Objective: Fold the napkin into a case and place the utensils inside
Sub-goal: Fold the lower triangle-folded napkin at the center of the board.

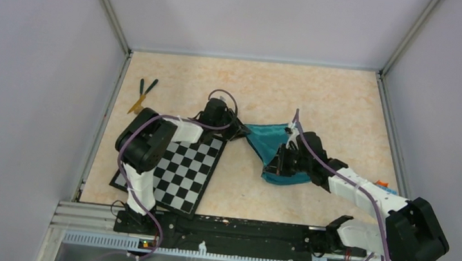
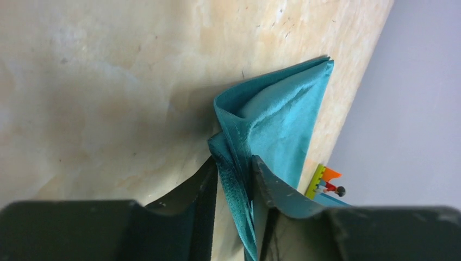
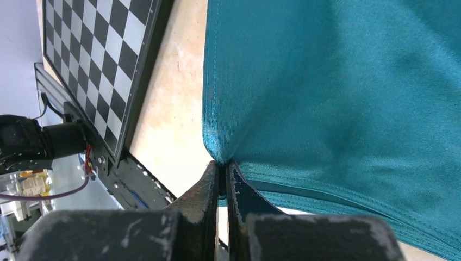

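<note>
Both arms hold the napkin [image 1: 272, 149] mid-fold over the tabletop [image 1: 322, 101] beside the checkerboard [image 1: 188, 171]. The left gripper [image 2: 231, 163] pinches a folded corner, the right gripper [image 3: 223, 166] an edge. Next, probably, lay it flat and creased. The utensils [image 1: 143, 94] wait far-left.

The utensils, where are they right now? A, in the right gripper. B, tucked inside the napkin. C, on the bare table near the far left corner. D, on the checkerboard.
C: the utensils lie together on the table by its far left corner, apart from the checkerboard and the napkin.
</note>
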